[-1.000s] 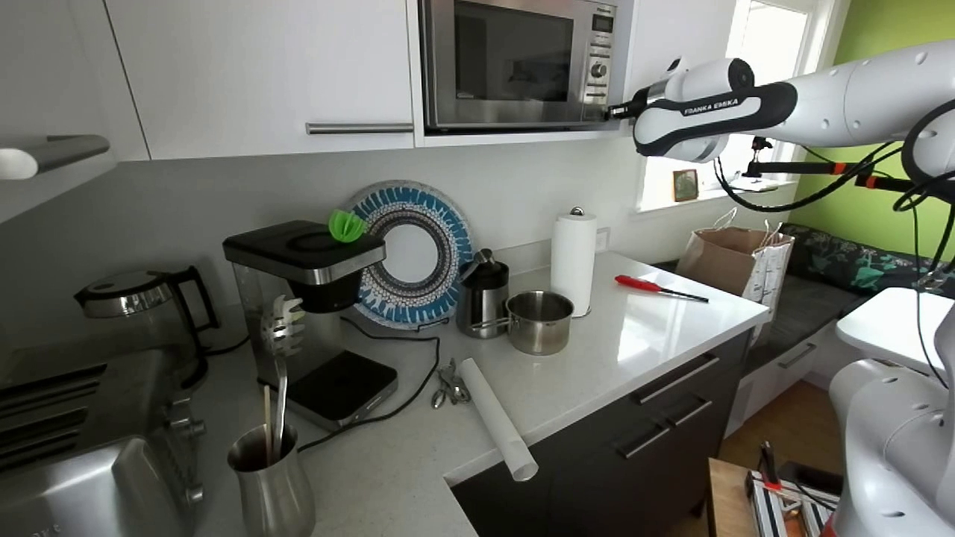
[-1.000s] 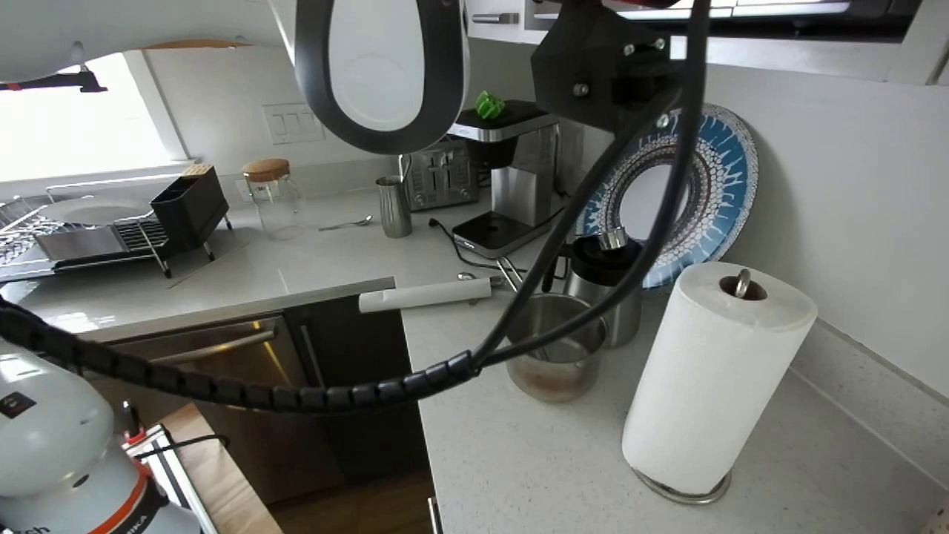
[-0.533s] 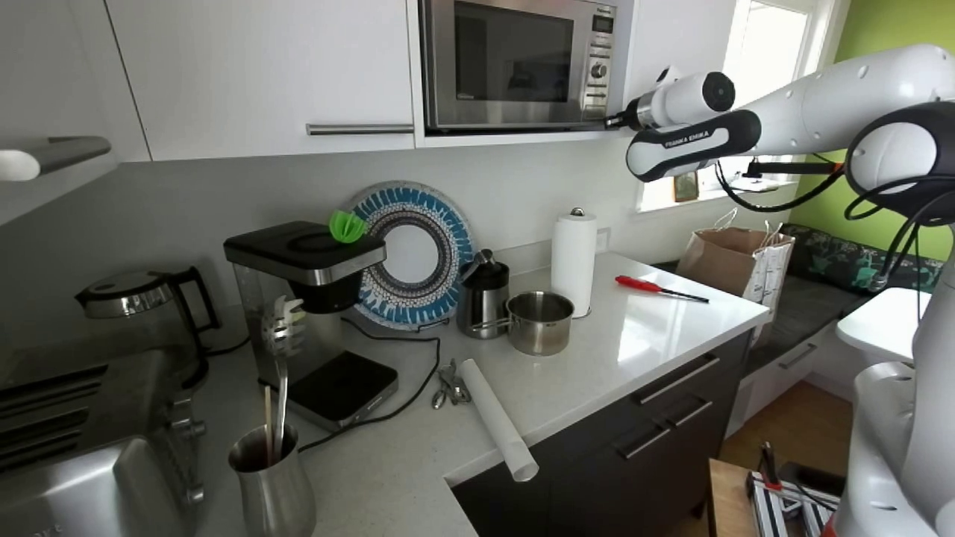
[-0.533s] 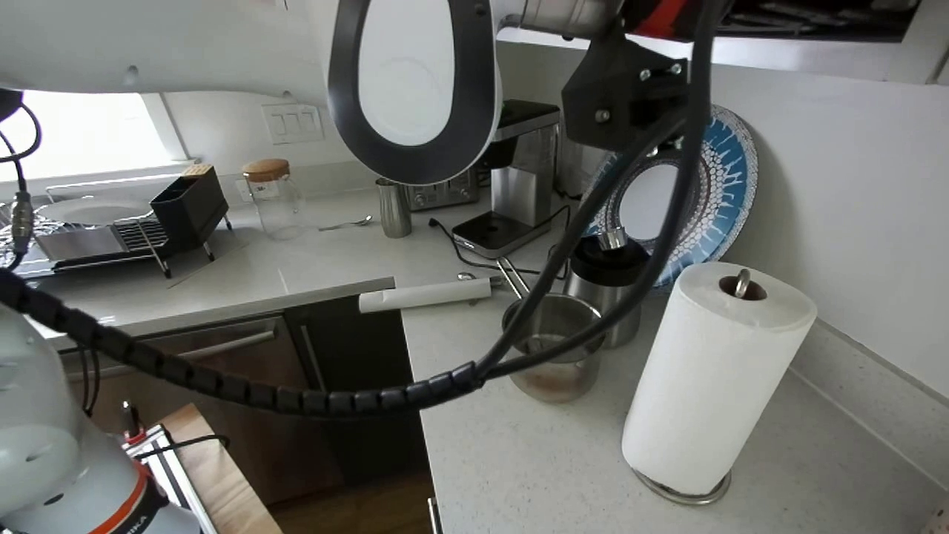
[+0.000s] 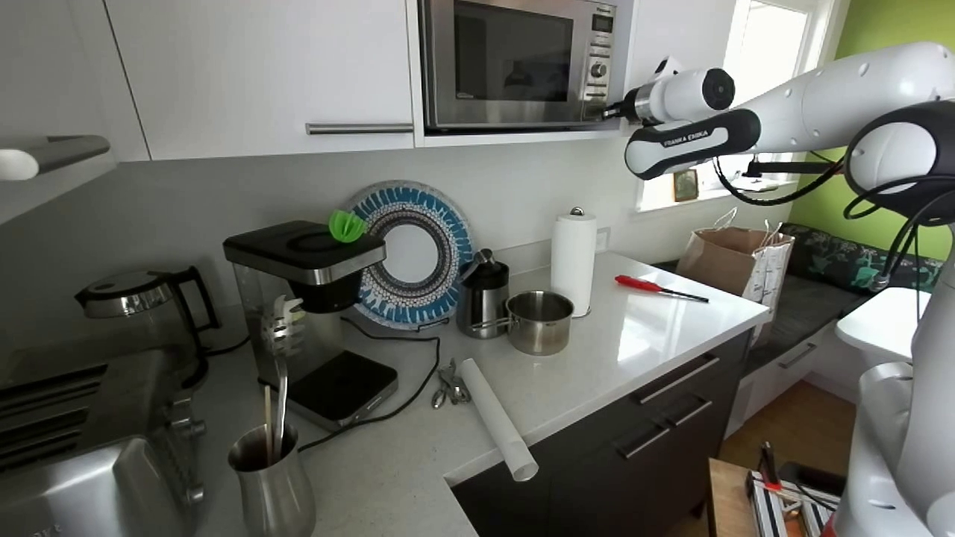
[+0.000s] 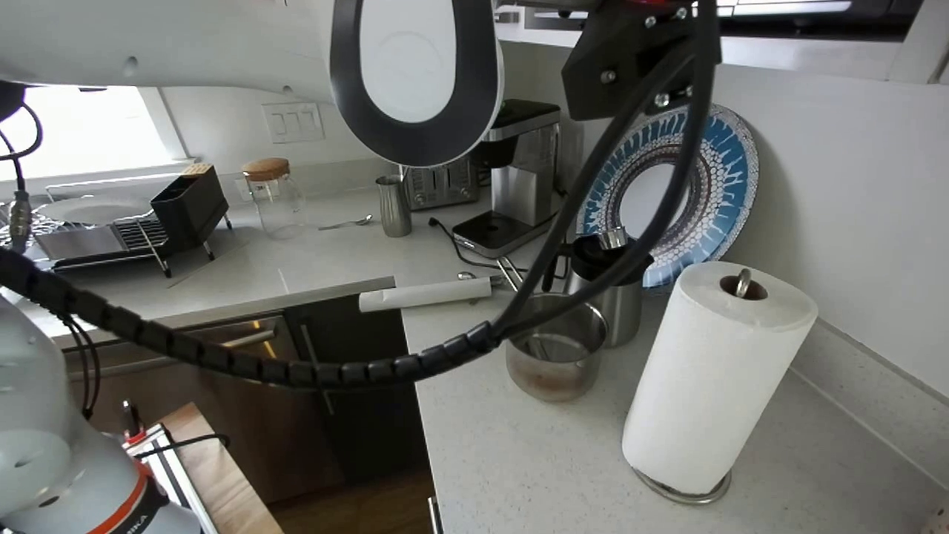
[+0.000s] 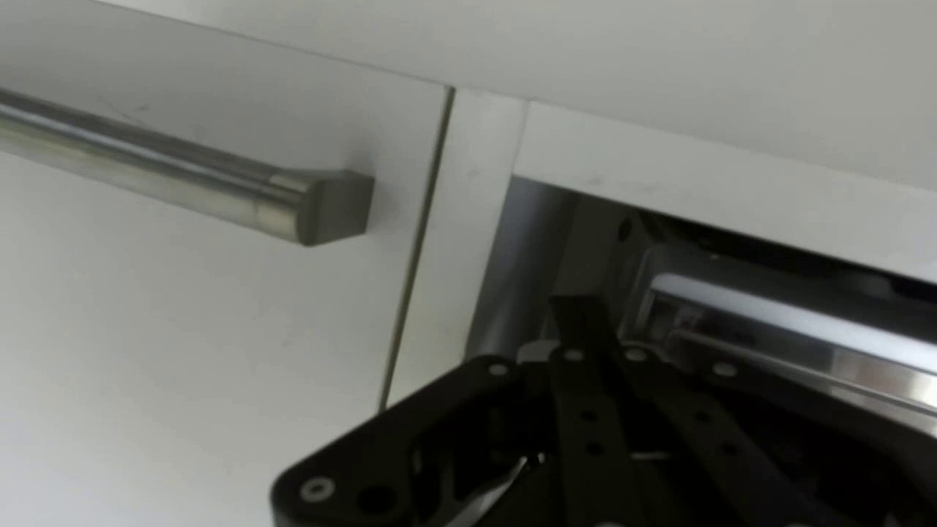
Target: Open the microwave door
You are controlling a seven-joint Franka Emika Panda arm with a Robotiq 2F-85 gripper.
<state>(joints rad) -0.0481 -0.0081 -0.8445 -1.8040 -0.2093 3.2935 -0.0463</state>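
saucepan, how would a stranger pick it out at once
In an exterior view, find the microwave and drop to the pale counter below. There the saucepan appears between a black-topped steel container and the white paper-towel roll. Unlike those taller neighbours, it is squat and open-topped.

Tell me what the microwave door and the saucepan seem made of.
Microwave door: apparently satin stainless steel, from its soft silver sheen, framing a likely glass window, dark and reflective. Saucepan: shiny metal, likely stainless steel, from its bright highlights.
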